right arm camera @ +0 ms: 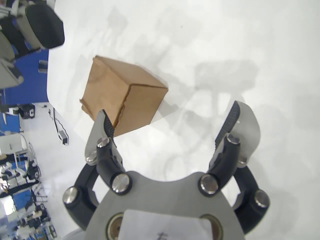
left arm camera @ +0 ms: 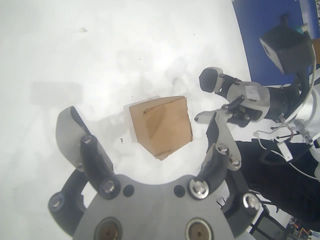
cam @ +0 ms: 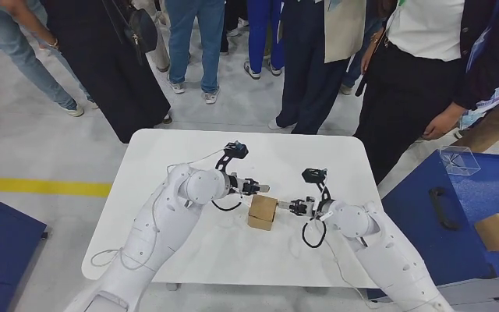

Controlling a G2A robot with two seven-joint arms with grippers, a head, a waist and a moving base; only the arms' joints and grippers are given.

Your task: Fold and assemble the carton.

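— Left hand: state?
— Released. Both fingers are spread wide with nothing between the pads. It hangs just above the carton.
— Right hand?
— Also released, with fingers spread and holding nothing. One fingertip overlaps a corner of the carton in the right wrist view; contact cannot be confirmed.
— Carton position?
— On the white surface, near its middle, between the two hands. From above, the left hand sits just beside the carton's far left corner and the right hand just beside its right side.
— Carton condition?
— Brown cardboard, closed into a box shape, resting on the surface. One side seam stands slightly ajar, with a ragged edge along the base.
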